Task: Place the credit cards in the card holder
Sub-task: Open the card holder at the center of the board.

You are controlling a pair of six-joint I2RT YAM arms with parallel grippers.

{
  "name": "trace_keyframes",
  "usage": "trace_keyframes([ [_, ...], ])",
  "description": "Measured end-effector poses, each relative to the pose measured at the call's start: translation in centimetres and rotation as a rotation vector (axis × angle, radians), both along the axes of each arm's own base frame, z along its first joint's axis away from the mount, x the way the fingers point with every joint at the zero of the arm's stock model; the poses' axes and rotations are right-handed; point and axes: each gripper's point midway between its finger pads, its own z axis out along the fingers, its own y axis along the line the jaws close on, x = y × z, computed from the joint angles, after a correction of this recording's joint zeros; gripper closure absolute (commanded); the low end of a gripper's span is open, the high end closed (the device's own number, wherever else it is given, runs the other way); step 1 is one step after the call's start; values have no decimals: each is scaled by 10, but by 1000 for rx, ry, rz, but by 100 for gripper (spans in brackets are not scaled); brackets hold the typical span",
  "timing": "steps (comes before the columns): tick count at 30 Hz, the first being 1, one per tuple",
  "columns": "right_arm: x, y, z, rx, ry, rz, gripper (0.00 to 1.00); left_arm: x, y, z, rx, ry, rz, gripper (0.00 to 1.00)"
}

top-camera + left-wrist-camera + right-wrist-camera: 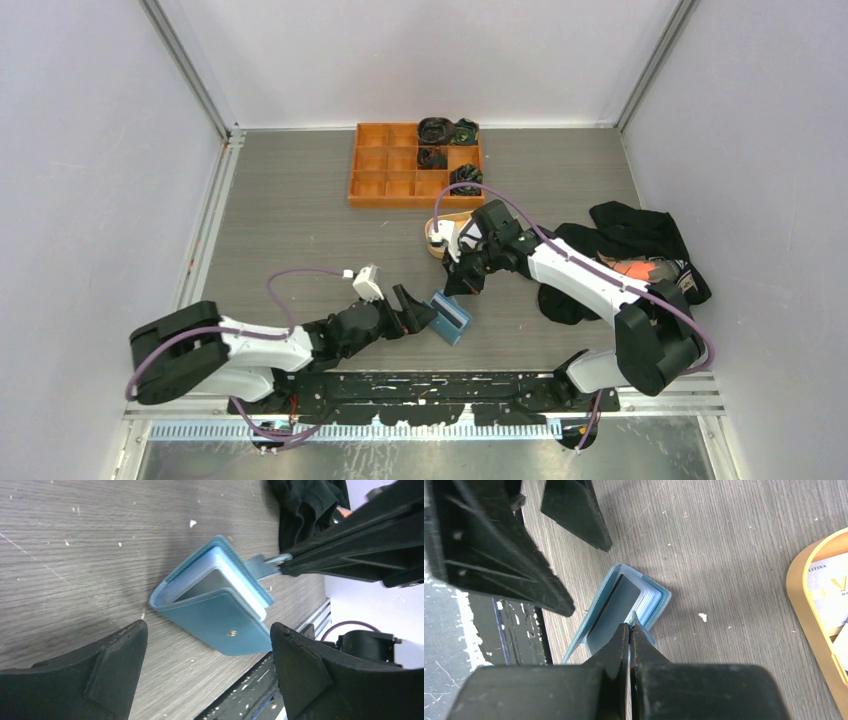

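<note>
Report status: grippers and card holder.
Left gripper open, facing card holder. Right gripper shut on its snap tab. Holder ajar on table, nothing blocking.

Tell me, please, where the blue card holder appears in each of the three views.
Top external: card holder low centre, between both arms' tips.
Left wrist: mid-frame, snap cover facing the camera, between the open left fingers.
Right wrist: centre, just above the right fingers.
Shared landmark: the shut right fingers at its tab, seen in all three.
</note>
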Motion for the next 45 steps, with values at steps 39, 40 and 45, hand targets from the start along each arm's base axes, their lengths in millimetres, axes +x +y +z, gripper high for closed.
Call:
trace_keyframes([
  [39, 4, -3, -2, -19, -9, -23, 99, 8, -7, 17, 228, 73, 97, 55],
  [40, 4, -3, -2, -20, -9, -24, 99, 7, -8, 15, 233, 78, 96, 59],
  [45, 8, -7, -4, -31, -15, -40, 99, 4, -1, 4, 293, 83, 83, 69],
])
